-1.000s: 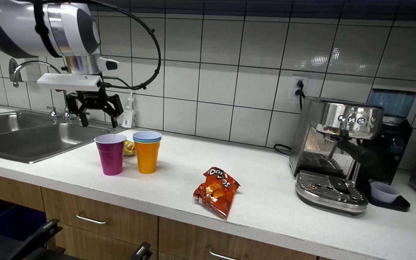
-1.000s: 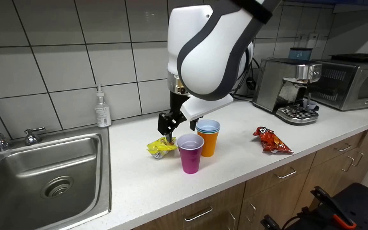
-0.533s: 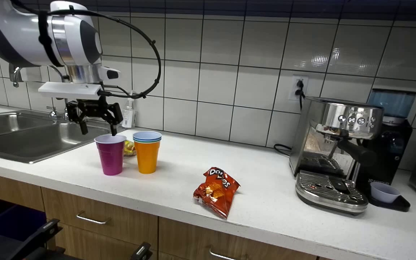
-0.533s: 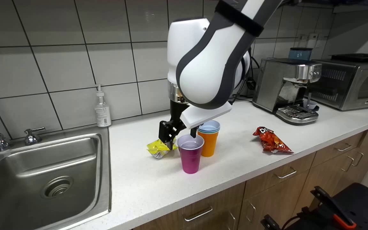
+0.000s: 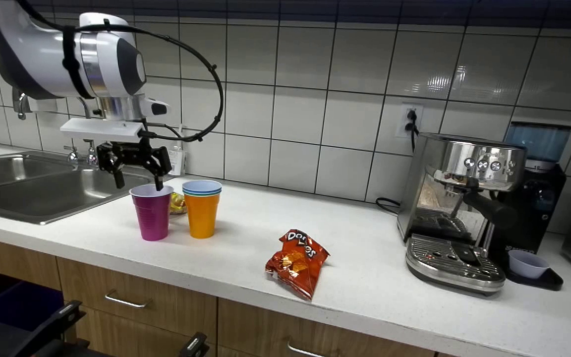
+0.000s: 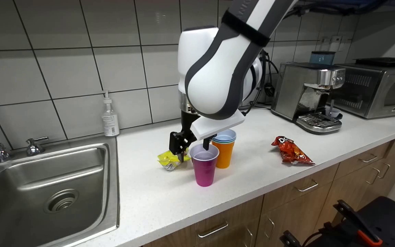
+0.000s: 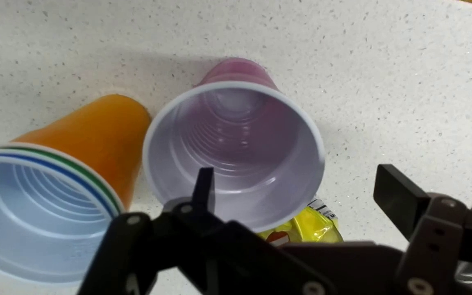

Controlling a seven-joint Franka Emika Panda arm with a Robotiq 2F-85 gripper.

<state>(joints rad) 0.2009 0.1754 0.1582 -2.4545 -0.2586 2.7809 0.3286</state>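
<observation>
Pointing down with its jaws wide apart, my gripper [image 5: 139, 182] is just above the purple cup [image 5: 150, 218] and holds nothing. One fingertip overlaps the cup's mouth in the wrist view, while the other fingertip [image 7: 400, 196] is out over the counter; whether the cup is touched, I cannot tell. The cup stands upright, its pale inside [image 7: 236, 151] bare. Close beside it is an upright stack of cups, orange outside [image 6: 225, 154]. Behind the purple cup lies a crumpled yellow bag [image 6: 167, 160], partly hidden by the cup and gripper. A red Doritos bag [image 5: 299, 263] lies farther along the counter.
A steel sink [image 6: 111, 192] is set into the counter, with a soap bottle [image 6: 110, 118] at its back corner. The coffee machine [image 5: 459, 193], grinder [image 5: 538, 193] and microwave [image 6: 382, 91] stand toward the far end. A tiled wall [image 5: 295, 114] runs behind.
My gripper has come down toward the purple cup, slightly rightward in an exterior view, with its jaws staying wide. Cups and bags have not moved.
</observation>
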